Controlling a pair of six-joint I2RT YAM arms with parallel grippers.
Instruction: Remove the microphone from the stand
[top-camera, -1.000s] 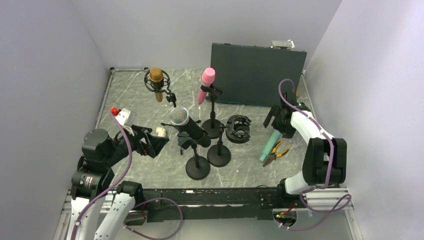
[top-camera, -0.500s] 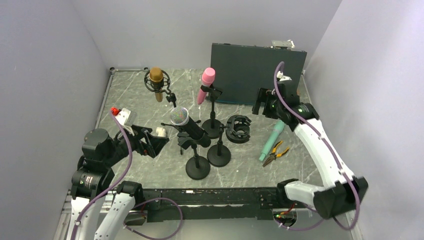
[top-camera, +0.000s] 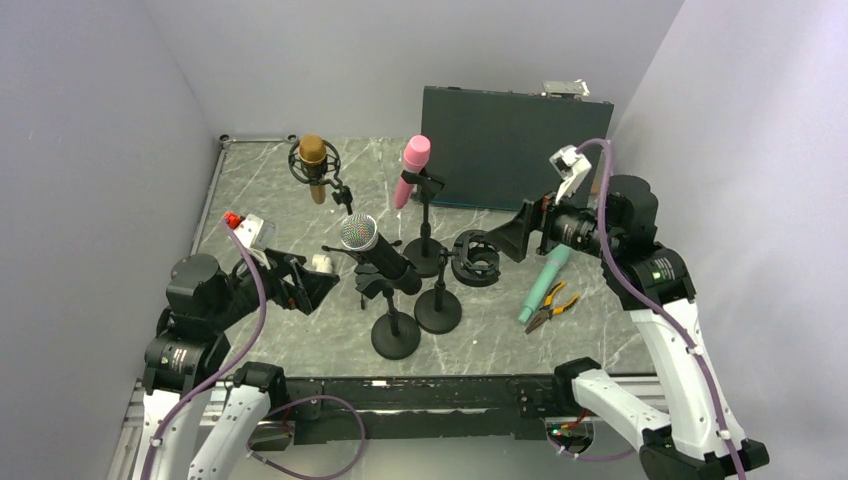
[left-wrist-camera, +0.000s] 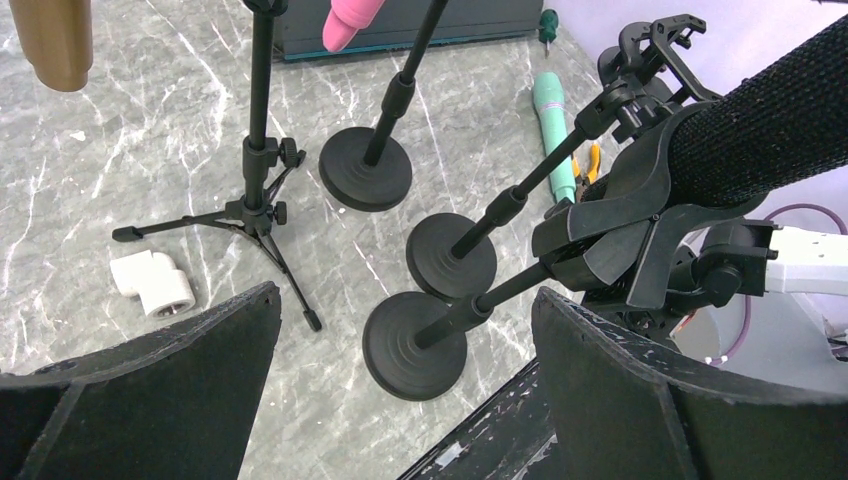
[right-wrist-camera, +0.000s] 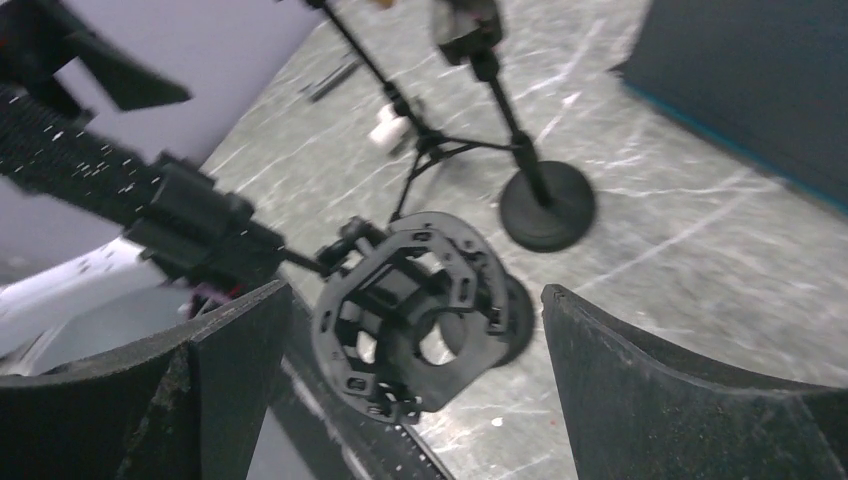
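Hovering beside the shock mount, the right gripper is spread wide; the left gripper, likewise spread, faces the microphone.

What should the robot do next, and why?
Probably ease the right pincer to the empty shock mount and close on it: the mount sits on its stand, and the pincer is open, empty and close beside it.
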